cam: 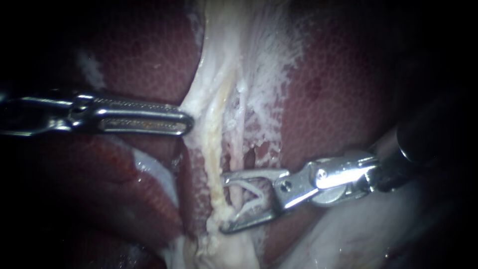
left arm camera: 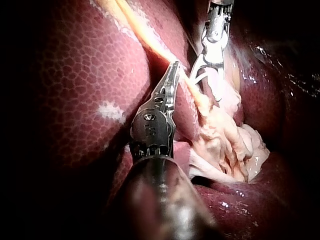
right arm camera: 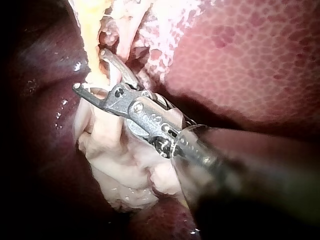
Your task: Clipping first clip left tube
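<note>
With the left instrument (cam: 185, 122) resting its closed jaws against the white tissue (cam: 199, 94), the right instrument (cam: 225, 201), jaws wide around an unclosed clip (cam: 246, 195), should probably straddle the left tube (cam: 215, 149) fully before squeezing.

The left tube (cam: 215, 149) is a pale, yellowish cord running lengthwise through frayed white tissue. It passes just off the closed tip of my left instrument (cam: 187, 122), then crosses the mouth of my right instrument (cam: 224, 203) at the tips of its jaws. The clip (cam: 247, 195) is white and forms a spread V that is open, not pinched. It sits between those wide-spread jaws, touching both, with its legs pointing toward the tube.
</note>
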Available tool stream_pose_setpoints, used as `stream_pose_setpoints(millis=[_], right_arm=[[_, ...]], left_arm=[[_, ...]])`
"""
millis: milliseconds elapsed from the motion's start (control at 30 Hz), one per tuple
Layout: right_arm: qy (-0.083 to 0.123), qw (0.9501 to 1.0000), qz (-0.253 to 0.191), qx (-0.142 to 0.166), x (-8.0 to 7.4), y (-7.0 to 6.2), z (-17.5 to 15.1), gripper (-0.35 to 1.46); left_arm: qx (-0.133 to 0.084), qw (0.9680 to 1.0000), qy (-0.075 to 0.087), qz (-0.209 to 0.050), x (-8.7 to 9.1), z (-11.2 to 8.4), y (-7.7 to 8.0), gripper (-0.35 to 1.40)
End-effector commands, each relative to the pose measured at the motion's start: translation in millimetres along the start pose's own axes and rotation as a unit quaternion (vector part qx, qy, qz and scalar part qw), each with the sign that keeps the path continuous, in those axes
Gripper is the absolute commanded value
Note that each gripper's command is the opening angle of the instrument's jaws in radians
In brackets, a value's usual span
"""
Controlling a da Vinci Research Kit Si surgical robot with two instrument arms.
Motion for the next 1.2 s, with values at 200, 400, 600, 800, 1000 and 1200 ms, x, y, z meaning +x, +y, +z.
stream_pose_setpoints(millis=[200,400,600,800,1000,1200], right_arm=[[-0.001,0.9998,0.002,0.017,0.7,0.0,1.2,0.58],[-0.001,0.9998,0.005,0.020,1.3,0.6,2.5,0.58],[-0.003,0.9998,0.006,0.017,1.7,1.0,3.3,0.58],[-0.003,0.9999,0.006,0.016,2.0,1.4,4.0,0.58],[-0.001,0.9999,0.006,0.016,1.9,1.4,3.9,0.56],[-0.003,0.9988,0.022,0.043,1.4,1.4,3.1,0.22]], left_arm=[[0.000,1.0000,0.000,0.000,0.0,0.1,0.0,-0.35],[-0.001,1.0000,0.000,0.000,-0.1,0.3,0.0,-0.35],[-0.002,1.0000,0.000,-0.001,-0.2,0.5,-0.1,-0.35],[-0.002,1.0000,0.000,-0.001,-0.2,0.5,-0.1,-0.35],[-0.002,1.0000,0.000,-0.001,-0.2,0.5,-0.2,-0.35],[-0.002,1.0000,0.000,-0.001,-0.2,0.6,-0.2,-0.35]])
